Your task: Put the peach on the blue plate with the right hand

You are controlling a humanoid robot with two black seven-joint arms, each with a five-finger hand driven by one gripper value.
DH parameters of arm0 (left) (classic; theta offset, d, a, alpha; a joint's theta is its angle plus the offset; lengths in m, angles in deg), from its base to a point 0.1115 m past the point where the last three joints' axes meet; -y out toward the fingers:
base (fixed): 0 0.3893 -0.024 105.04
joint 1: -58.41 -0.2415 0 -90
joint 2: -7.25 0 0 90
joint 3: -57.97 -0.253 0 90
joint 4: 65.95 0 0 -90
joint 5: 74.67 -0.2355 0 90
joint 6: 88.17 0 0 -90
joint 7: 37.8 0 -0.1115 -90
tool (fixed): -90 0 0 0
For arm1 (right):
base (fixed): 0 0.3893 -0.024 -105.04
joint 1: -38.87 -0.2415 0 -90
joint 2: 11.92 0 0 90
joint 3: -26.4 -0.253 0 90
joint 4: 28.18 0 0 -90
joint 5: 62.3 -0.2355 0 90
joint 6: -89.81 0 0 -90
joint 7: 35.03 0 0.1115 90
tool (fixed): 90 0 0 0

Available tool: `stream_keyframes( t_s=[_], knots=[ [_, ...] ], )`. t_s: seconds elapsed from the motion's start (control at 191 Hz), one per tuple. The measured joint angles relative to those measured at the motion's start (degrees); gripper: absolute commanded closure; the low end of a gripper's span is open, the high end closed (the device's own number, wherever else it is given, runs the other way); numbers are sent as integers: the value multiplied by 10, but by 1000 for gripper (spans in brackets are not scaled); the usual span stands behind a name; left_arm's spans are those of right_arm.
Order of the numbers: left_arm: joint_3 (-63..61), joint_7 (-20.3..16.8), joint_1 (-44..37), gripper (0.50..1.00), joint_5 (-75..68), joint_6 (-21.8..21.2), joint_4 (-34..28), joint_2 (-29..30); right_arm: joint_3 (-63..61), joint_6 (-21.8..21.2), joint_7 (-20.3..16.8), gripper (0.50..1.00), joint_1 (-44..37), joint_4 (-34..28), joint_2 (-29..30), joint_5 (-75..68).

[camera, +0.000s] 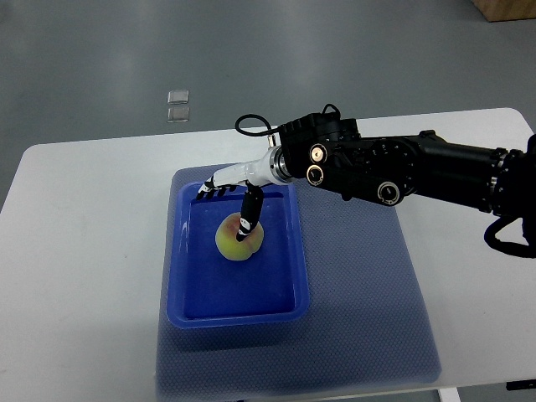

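Note:
The peach (237,241), yellow-pink, rests inside the blue plate (201,293), a shallow rectangular blue tray, toward its far half. My right hand (224,207) reaches in from the right on a black arm and hovers over the plate's far edge. Its fingers (209,189) are stretched out to the left, away from the peach. The black thumb (249,216) points down and touches the top of the peach. The hand is open and does not grasp the fruit. The left arm does not show.
The plate lies on a blue-grey mat (360,318) on a white table (84,251). Two small clear squares (177,105) lie on the grey floor beyond the table. A cardboard box corner (507,8) shows at the top right.

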State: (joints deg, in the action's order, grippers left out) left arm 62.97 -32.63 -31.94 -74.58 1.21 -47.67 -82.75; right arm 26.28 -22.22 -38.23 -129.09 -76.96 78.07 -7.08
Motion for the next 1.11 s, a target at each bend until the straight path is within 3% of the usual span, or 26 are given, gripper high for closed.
stream_keyframes(
  t_s=[0.094,0.246,0.43,0.608,0.749,0.865,1.111],
  knots=[
    [0,0,0,500,0,0,0,0,-55,0,1,568,-15,0,-8,-26],
    [0,0,0,500,0,0,3,0,-177,4,12,570,-9,0,-84,-87],
    [-1,0,0,500,0,0,5,0,-392,7,54,570,103,-1,-139,-196],
    [-1,0,0,500,0,0,7,0,-583,34,89,570,251,10,-128,-312],
    [0,0,0,500,0,0,7,0,-661,49,143,568,350,45,-93,-414],
    [0,0,0,500,0,0,6,0,-669,46,167,568,380,88,-70,-456],
    [-1,0,0,500,0,0,3,0,-670,44,173,568,391,129,-40,-467]
  ],
)
